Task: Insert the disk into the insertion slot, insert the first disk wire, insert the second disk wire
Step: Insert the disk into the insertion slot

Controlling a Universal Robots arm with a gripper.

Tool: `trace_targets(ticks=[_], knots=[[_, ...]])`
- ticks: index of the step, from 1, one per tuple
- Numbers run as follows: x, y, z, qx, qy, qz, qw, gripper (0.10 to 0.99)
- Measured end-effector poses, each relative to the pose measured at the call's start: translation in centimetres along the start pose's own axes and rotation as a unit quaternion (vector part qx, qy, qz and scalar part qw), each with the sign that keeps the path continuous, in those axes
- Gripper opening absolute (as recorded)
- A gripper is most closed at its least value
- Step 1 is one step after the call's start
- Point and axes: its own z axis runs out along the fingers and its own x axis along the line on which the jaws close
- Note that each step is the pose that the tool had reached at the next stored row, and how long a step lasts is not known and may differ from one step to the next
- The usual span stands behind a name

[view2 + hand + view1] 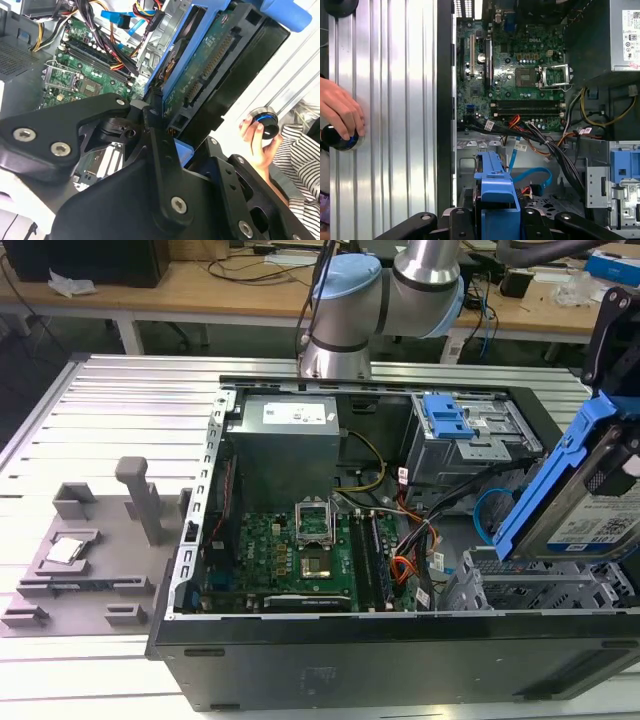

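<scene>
Disk held tilted above the open computer case (300, 670) – not yet in its bay.

Beside the case, on the exterior view's left, lies one grey fixture (90, 550). Behind the case rises the one arm (380, 290). Inside the case, toward the exterior view's right, are the first disk wire (403, 566), the second disk wire (484, 512) and two cages: the taller cage (470, 445) with a blue latch, and the insertion slot (530, 590). Above the slot the gripper (499, 222) is clamped on the one disk (585, 520), which stands steeply tilted with its white-and-blue label facing out – the print is too small to read. Outside the case one hand (340, 112) rests on a black knob (335, 137).
</scene>
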Motion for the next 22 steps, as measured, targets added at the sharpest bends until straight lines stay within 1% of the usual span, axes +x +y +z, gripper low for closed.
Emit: trace_targets(ticks=[7, 15, 17, 19, 22], knots=[[0.0, -0.02, 0.58, 0.0, 0.0, 0.0, 1.0, 0.365], [-0.06, -0.06, 1.47, 0.0, -0.0001, 0.0, 1.0, 0.365], [-0.3, -0.06, 1.73, 0.0, 0.0, 0.0, 1.0, 0.365], [-0.8, -0.05, 2.13, 0.0, 0.0, 0.0, 1.0, 0.365], [-1.28, -0.06, 2.6, 0.0, 0.0, 0.0, 1.0, 0.365]])
